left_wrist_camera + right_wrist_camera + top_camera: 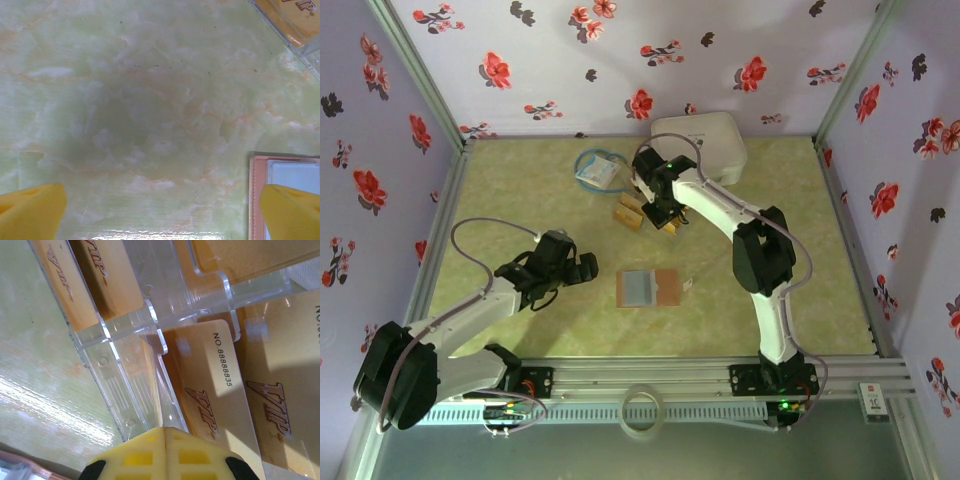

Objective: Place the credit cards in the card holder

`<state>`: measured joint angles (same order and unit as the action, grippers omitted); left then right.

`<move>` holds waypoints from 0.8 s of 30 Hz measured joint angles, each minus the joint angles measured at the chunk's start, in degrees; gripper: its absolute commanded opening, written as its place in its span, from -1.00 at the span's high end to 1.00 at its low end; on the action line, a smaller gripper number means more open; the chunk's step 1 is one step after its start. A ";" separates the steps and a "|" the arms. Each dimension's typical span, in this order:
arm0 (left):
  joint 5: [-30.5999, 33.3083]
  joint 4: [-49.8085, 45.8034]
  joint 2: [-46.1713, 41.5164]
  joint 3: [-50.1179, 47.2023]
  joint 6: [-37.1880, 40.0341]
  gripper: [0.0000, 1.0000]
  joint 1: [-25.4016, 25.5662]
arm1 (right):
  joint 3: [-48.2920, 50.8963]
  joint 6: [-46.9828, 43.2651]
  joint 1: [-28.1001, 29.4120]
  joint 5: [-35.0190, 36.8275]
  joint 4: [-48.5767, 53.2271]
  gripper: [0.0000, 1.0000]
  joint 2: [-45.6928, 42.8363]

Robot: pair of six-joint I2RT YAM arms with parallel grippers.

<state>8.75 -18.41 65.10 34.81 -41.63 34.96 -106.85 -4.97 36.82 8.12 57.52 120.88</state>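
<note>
Yellow and ribbed, the tips of the right gripper (165, 452) are pressed flat together, with no gap between the jaws. They sit right at the lower edge of a clear plastic box (150, 315), where a golden card, seen edge-on, runs down to the seam between them. Another of the golden credit cards (210, 385), printed with "VIP" and a number, reaches the tips just to the right of that seam. Whether the edge-on card is pinched cannot be told. More cards lie in and around the box, some overlapping.

From above, this gripper (665, 222) points down at the tan cards (630, 213) in the middle of the green marbled table (520, 190), with a white case (705, 145) behind it and a blue-white packet (597, 172) to the left.

The card holder (648, 289) lies open and flat nearer the arm bases, well apart from the cards. The left gripper (160, 210) hovers with its jaws spread wide over bare table — the holder's reddish-brown edge (257, 190) just beside one finger, not between the two.
</note>
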 measured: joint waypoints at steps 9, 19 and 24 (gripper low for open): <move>0.00 -0.22 0.00 0.00 0.02 -0.99 0.00 | -0.35 0.02 0.33 -0.55 1.09 1.00 -1.18; 0.00 -3.34 0.00 2.14 1.11 -0.99 0.00 | -0.35 0.66 0.59 -0.90 1.09 1.00 -8.33; 0.00 -6.67 1.42 5.81 1.75 -0.99 0.00 | 0.90 2.08 0.59 -1.84 0.57 1.00 -12.39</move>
<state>8.75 -25.08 66.52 40.62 -39.88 34.96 -105.95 -2.90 37.41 6.28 58.08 108.49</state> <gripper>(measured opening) 0.997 0.040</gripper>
